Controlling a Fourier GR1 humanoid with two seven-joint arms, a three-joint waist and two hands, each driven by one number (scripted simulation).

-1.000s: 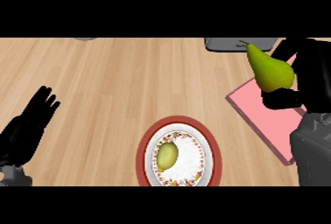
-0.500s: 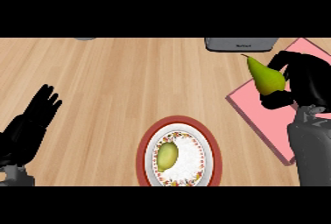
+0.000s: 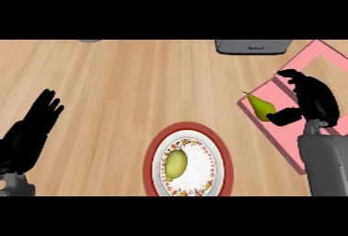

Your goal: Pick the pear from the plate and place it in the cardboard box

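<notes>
Pear [image 3: 261,107] looks light, smooth, bruisable (grab its fat belly); right hand [image 3: 316,99] fingers spread apart, thumb touching it at the box [image 3: 319,53] edge.

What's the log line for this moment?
pear: left edge of pink box | right hand: touching pear | left hand: open, resting

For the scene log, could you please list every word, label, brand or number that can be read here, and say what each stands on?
Grey object at the counter's far edge: one small dark marking, too small to read.
Plate: no text, only a speckled pattern round its rim.
Pear and pink box: no text visible.
</notes>
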